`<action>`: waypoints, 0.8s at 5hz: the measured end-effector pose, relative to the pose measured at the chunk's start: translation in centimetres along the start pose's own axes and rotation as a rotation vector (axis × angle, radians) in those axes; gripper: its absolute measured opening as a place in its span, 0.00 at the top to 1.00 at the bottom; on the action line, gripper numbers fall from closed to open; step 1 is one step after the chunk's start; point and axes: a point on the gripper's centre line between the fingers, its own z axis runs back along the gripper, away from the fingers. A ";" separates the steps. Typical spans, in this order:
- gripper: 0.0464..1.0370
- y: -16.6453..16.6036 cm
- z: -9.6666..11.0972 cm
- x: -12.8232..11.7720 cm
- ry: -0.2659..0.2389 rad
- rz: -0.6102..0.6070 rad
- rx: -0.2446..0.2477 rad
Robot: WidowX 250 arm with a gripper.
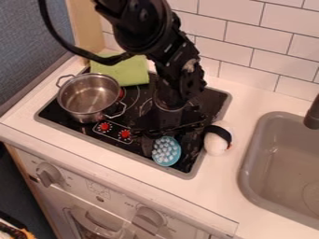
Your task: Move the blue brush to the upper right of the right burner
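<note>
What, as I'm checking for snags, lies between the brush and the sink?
Between the brush and the sink, the camera view shows the stove's right rim, a rounded white thing with a black band, and some counter.

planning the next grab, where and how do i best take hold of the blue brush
Probably by opposite sides of its blue rim, coming down from above: the blue brush shows its pale bristles facing up, and its outline looks round, about as wide one way as the other, so closing across either way should clear most bristles.
</note>
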 end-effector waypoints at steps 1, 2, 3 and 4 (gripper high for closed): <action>0.31 0.5 0.2 -0.1 -0.006 -0.065 0.005; 0.31 1.5 1.0 1.1 -0.021 -0.131 0.010; 0.31 1.4 2.3 2.4 -0.026 -0.217 -0.016; 0.31 0.9 3.5 3.8 -0.016 -0.371 -0.024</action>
